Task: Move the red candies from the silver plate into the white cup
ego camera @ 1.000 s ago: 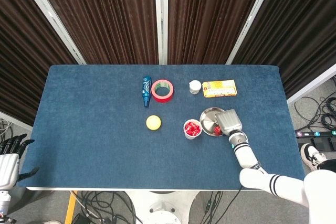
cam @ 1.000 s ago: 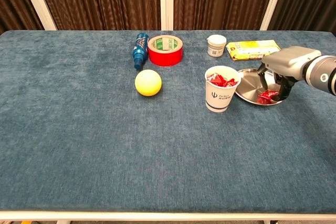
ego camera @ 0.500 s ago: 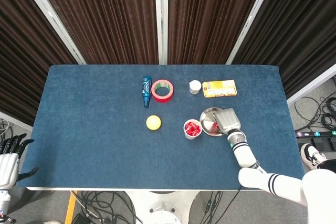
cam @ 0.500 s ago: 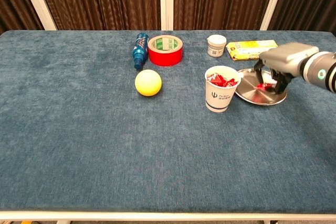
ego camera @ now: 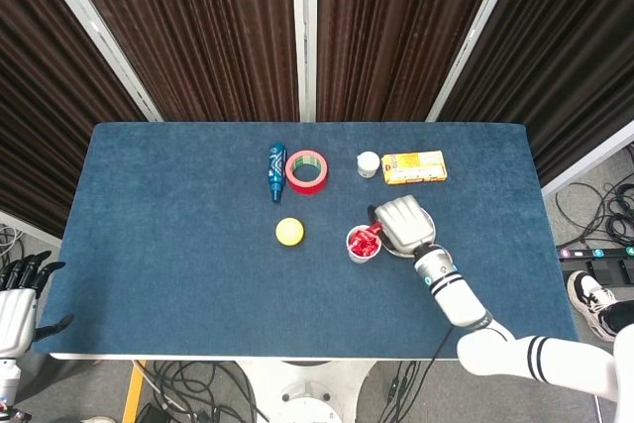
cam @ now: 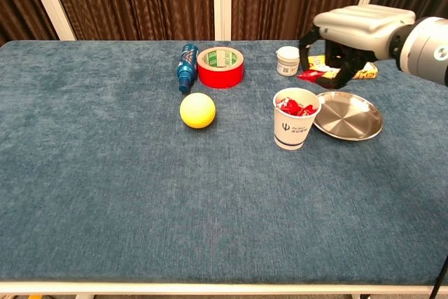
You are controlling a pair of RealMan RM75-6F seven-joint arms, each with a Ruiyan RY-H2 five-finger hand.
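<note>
Now your right hand [cam: 343,36] pinches a red candy [cam: 310,73] up and just right of the cup [cam: 295,128], so carry it left, then lower.

— Backdrop? 
— Dark brown curtains [ego camera: 208,27] are hung behind, split by white posts [ego camera: 304,32]. 
— Furniture, floor? 
— A blue-clothed table [ego camera: 158,245] is noted; cables [ego camera: 198,383] are strewn over grey floor [ego camera: 594,205].

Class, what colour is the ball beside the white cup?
Yellow; the ball shows best in the chest view.
</note>
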